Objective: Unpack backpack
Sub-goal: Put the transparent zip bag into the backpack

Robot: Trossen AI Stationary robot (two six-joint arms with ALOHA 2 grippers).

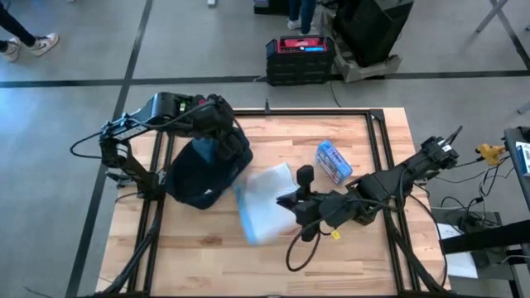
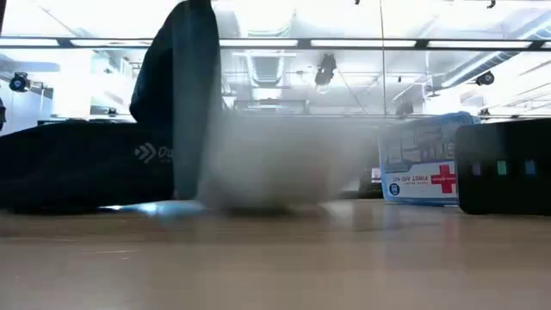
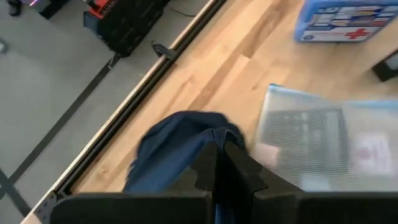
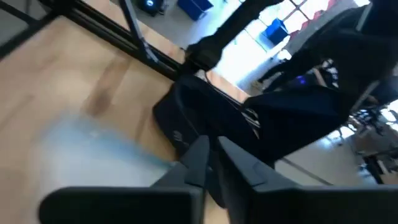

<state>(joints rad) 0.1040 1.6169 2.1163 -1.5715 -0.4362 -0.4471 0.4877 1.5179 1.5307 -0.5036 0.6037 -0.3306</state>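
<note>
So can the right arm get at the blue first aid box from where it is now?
Probably yes. The blue rectangular first aid box lies bare on the wooden table, just beyond the right gripper, which sits at the clear plastic zip bag. Nothing lies between them.

backpack on the table, left of centre

backpack: dark navy soft fabric, rounded, slumped on the wooden tabletop toward the left side in the high view. small pale logo on its front, seen in the low view, where the body lies low and wide. one fold of fabric is raised above the rest. its right edge lies just beside a clear plastic bag.
</note>
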